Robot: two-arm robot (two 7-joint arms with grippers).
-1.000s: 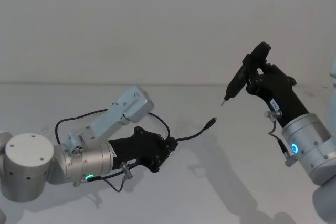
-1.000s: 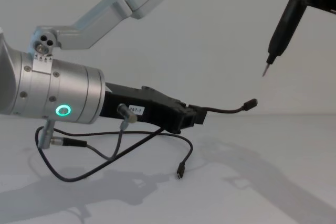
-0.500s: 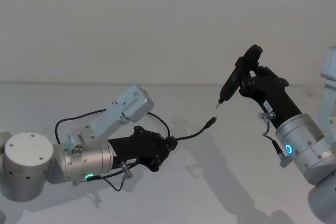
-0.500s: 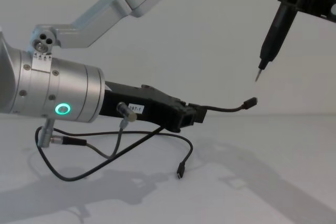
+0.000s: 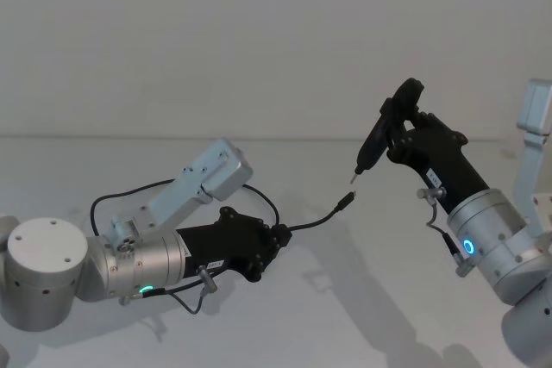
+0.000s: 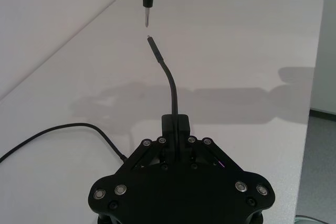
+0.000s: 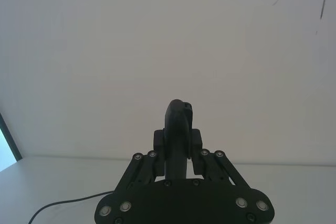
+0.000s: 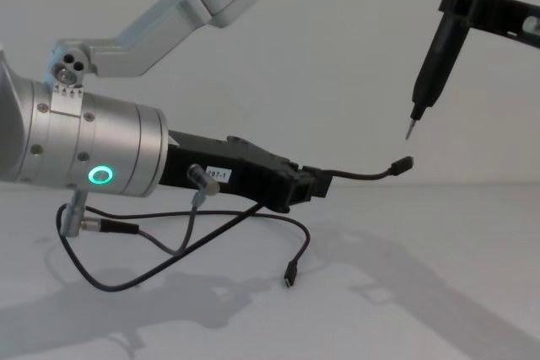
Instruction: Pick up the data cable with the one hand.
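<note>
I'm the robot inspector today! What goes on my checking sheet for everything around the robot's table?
Surface: plain white table.
Job's things: data cable lifted, one plug raised toward the right arm, the other hanging low.
Clutter: nothing seen.
Grippers: left gripper shut on the data cable; right gripper shut on a rod tool, its tip near the raised plug, not touching.
Cables: grey wire at the left wrist.
Surroundings: white wall.

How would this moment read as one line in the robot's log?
left gripper: shut on cable, plug end in air | right gripper: shut on tool | tip just above plug, apart
</note>
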